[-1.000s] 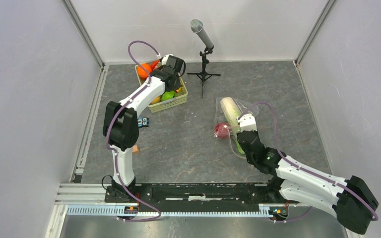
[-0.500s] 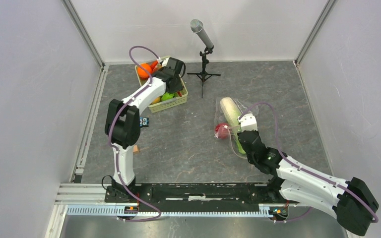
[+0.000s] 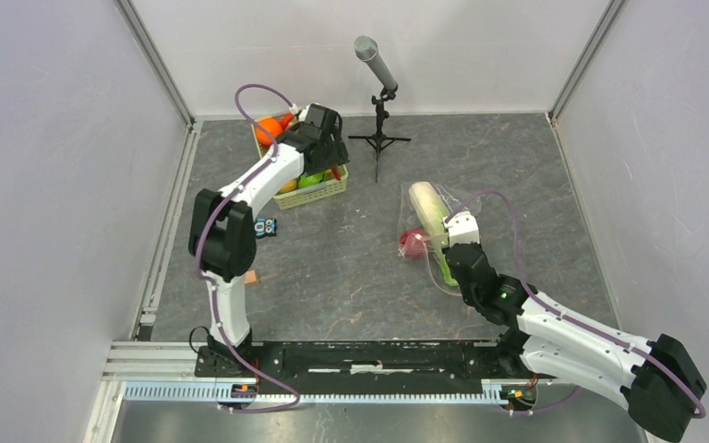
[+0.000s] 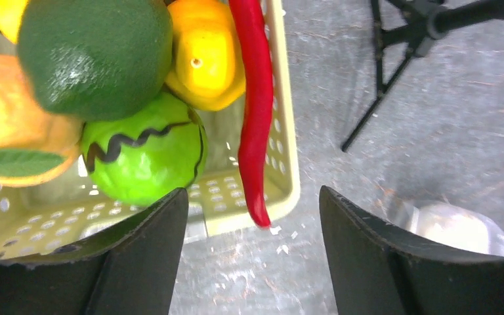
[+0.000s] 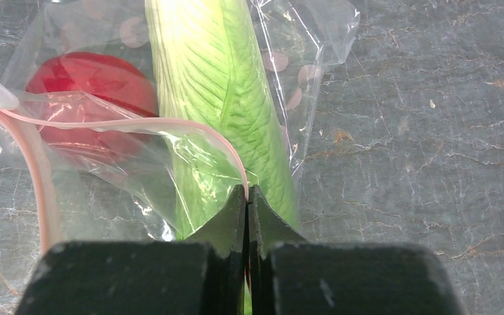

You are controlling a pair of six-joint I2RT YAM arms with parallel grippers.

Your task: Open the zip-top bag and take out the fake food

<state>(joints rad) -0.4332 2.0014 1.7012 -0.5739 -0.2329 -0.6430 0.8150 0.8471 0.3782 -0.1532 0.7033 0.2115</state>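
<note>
**Q:** What is the room like?

**A:** Pale, plain walls [image 3: 55, 185] close in a grey, marble-veined table [image 3: 351, 268]. A metal rail [image 3: 332, 392] runs along the near edge, where two white arms are mounted.

**Q:** What stands on the surface?

**A:** At the back is a microphone [image 3: 376, 65] on a small black tripod. To its left is a pale yellow lattice basket [image 3: 330, 189]. Right of centre, the zip-top bag [image 3: 425, 231] lies flat on the table, clear and crinkled. Inside it are a long green-and-white cabbage [image 5: 216, 79] and a red piece [image 5: 92, 85] just beside it.

**Q:** What is in the basket?

**A:** It holds an orange [image 3: 266, 129], a dark green fruit [image 4: 95, 56], a light green fruit [image 4: 144, 154] and a yellow pepper [image 4: 203, 59]. A red chili [image 4: 256, 118] hangs over the rim.

**Q:** And the grippers?

**A:** The left gripper [image 4: 252, 216] hovers above the basket's edge, its fingers spread wide with nothing between them. The right gripper [image 5: 247, 197] sits low at the bag's near end. Its fingers are pressed together, pinching the bag's pale pink zip strip.
</note>
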